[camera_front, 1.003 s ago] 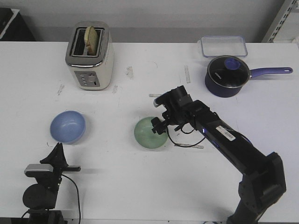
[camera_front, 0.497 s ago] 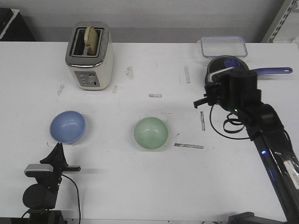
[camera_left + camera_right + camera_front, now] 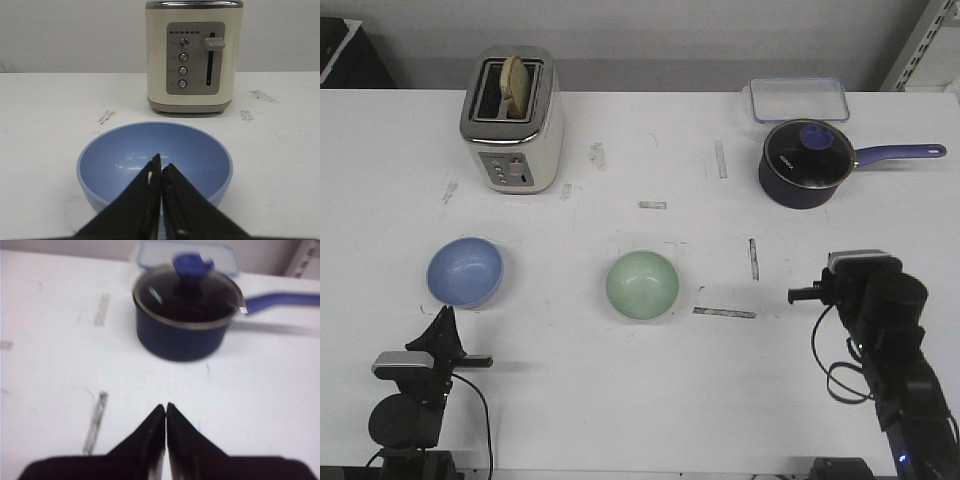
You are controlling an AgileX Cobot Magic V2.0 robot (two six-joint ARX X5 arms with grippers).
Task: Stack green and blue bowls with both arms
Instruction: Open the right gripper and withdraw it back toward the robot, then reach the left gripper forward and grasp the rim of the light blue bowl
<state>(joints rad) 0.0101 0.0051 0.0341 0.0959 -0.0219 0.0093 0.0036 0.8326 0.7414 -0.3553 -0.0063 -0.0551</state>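
White table (image 3: 620, 400): blue bowl (image 3: 154, 162) just beyond closed left gripper (image 3: 161, 172)

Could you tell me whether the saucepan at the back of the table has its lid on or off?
On. The saucepan wears a dark glass lid with a blue knob seated in its rim, in both the front and right wrist views.

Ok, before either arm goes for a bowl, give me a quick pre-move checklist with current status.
1. Bowls stacked: not ok. The blue bowl and green bowl sit apart on the table.
2. Both bowls upright, empty: ok.
3. Left gripper lined up on the blue bowl: ok; jaws shut, open them first.
4. Right gripper facing the green bowl: not ok; it points at the saucepan, jaws shut.
5. Path between bowls free: ok.
6. Toaster clear of bowls: ok.
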